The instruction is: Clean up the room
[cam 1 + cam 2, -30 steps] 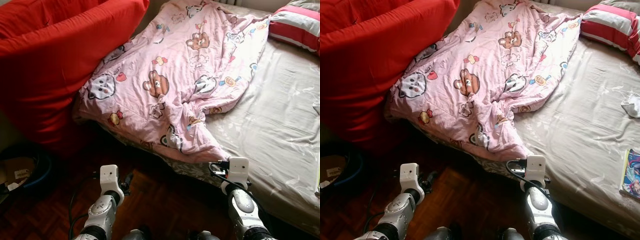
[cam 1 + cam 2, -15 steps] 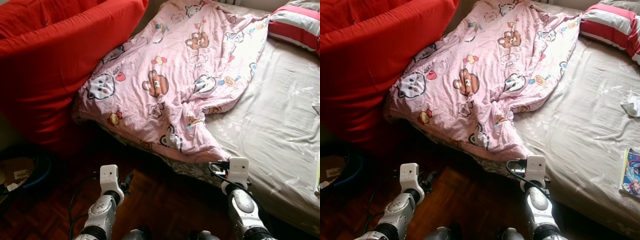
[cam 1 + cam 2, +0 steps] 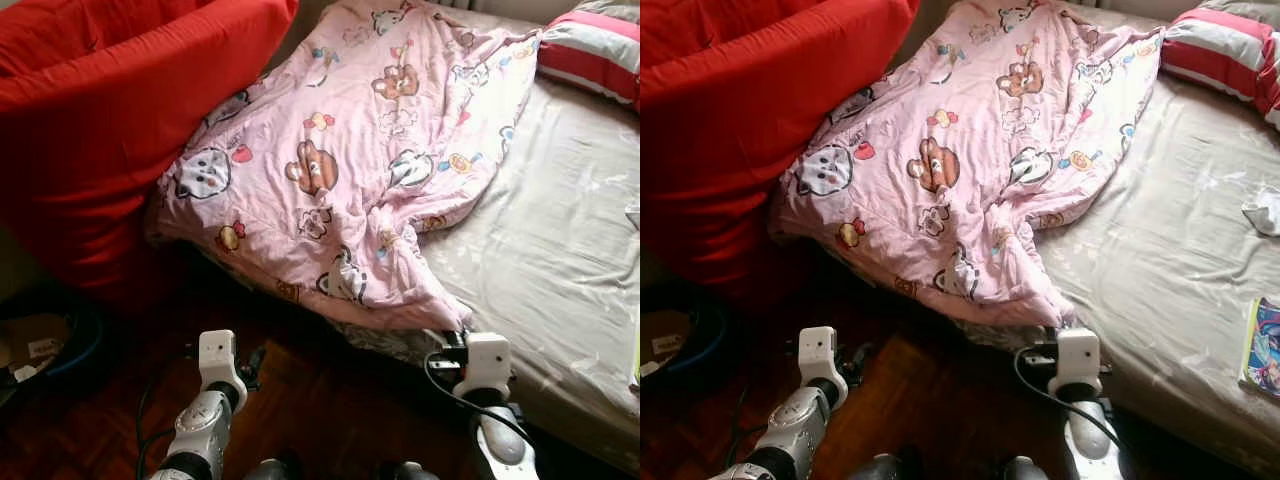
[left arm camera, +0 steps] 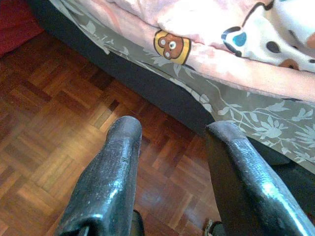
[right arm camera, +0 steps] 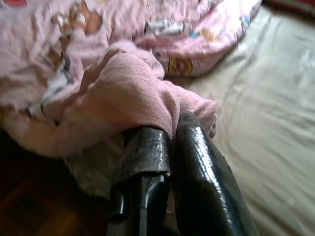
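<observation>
My right gripper [image 5: 170, 140] pinches the pink blanket [image 3: 340, 170] corner, left gripper [image 4: 172, 162] spread empty, bed [image 3: 560, 250] not yet tidy

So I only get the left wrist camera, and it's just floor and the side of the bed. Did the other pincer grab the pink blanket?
Observer: Yes. The right pincer is shut on a corner of the pink blanket, at the near edge of the bed.
Operator: Is the blanket all neat?
Observer: No, it's rumpled, lying slantwise across the bed toward a striped pillow at the far end.
Operator: What's on my side?
Observer: A big red cushion leans beside the bed, and your left pincer hangs open over the wooden floor.
Operator: Anything else to tidy?
Observer: A book and a white crumpled thing lie on the sheet, to the right.
</observation>
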`<state>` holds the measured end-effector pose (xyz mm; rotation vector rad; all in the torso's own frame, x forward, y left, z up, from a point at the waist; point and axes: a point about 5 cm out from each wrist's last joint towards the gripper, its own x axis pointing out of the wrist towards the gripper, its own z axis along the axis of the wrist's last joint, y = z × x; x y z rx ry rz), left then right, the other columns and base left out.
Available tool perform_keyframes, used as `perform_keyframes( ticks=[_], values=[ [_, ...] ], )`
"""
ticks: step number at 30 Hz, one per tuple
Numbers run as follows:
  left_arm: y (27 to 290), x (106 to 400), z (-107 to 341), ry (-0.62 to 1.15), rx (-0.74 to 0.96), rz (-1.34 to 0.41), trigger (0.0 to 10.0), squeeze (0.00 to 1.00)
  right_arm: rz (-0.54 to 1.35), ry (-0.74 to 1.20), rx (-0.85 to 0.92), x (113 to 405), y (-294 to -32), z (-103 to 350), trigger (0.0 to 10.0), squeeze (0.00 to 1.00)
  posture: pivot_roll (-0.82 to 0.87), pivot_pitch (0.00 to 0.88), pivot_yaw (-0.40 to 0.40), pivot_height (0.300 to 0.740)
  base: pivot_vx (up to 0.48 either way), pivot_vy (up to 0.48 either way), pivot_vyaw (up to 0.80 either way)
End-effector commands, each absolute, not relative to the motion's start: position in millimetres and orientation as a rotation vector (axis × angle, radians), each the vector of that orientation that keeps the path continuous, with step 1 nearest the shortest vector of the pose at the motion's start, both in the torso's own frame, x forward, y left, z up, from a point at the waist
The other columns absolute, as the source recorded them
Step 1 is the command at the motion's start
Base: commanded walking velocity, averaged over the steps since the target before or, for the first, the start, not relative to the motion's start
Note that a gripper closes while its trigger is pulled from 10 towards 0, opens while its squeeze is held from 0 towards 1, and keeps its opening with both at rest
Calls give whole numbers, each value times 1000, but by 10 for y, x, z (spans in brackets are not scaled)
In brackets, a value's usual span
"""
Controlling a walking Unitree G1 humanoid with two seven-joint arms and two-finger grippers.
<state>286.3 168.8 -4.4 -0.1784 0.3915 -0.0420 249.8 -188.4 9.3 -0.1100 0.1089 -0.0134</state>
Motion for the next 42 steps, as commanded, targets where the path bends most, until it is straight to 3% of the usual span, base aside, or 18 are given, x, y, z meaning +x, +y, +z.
perform_keyframes(
  ticks=[1, 6, 11, 16, 22, 31, 36, 37, 38, 42],
  values=[
    [1702, 2791, -124, 439, -174, -40, 10000, 0, -15, 227, -150, 2315, -1918, -84, 10000, 0, -104, 184, 50, 740, 0, 0, 0],
    [1684, 2791, -128, 442, -174, -45, 10000, 0, -11, 477, -187, 2019, -1953, -374, 10000, 0, -110, 176, 46, 740, 0, 0, 0],
    [1681, 2787, -133, 445, -174, -45, 10000, 0, 145, 734, -197, 1678, -1801, -637, 10000, 0, -116, 172, 44, 740, 0, 0, 0],
    [1679, 2788, -134, 449, -172, -44, 10000, 0, 274, 887, -225, 1558, -1732, -706, 10000, 0, -116, 176, 41, 740, 0, 0, 0],
    [1677, 2784, -139, 452, -171, -43, 10000, 0, 216, 866, -201, 1631, -1809, -651, 10000, 0, -115, 180, 41, 740, 0, 0, 0],
    [1678, 2772, -152, 460, -163, -40, 10000, 0, 24, 748, -28, 1817, -1948, -544, 10000, 0, -110, 188, 43, 740, 0, 0, 0],
    [1682, 2773, -151, 461, -159, -38, 10000, 0, 37, 730, -16, 1868, -1920, -530, 10000, 27, -109, 190, 43, 740, 0, 0, 0],
    [1684, 2773, -152, 461, -159, -38, 10000, 0, 42, 725, -7, 1876, -1909, -527, 10000, 647, -108, 191, 43, 740, 0, 0, 0],
    [1686, 2772, -153, 462, -158, -37, 10000, 0, 55, 702, 10, 1896, -1886, -517, 10000, 1000, -107, 192, 44, 740, 0, 0, 0],
    [1688, 2770, -156, 465, -156, -36, 10000, 0, 68, 670, 22, 1945, -1839, -488, 10000, 1000, -107, 194, 43, 740, 0, 0, 0]
  ],
)
